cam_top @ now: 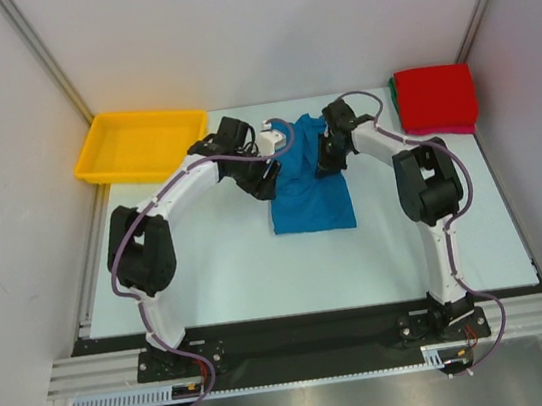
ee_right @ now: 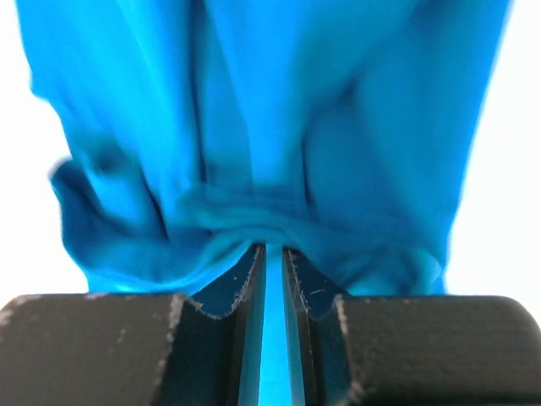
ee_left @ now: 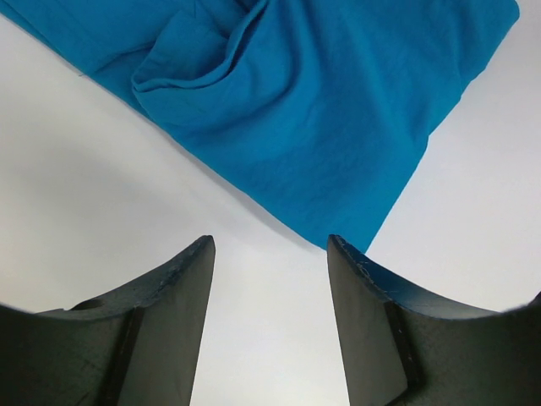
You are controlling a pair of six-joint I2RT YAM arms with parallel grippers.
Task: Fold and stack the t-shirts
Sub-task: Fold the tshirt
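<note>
The blue shirt [cam_top: 313, 197] lies lengthwise, far to near; right jaws are shut at its middle, left jaws gape beside it, both arms [cam_top: 183, 187] bent inward.

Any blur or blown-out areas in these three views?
Right wrist: blue t-shirt smeared soft, white around it clipped, tool fingers sharp. Left wrist: the t-shirt's folds crisp, no glare. Top external: even light, faint shadows only.
</note>
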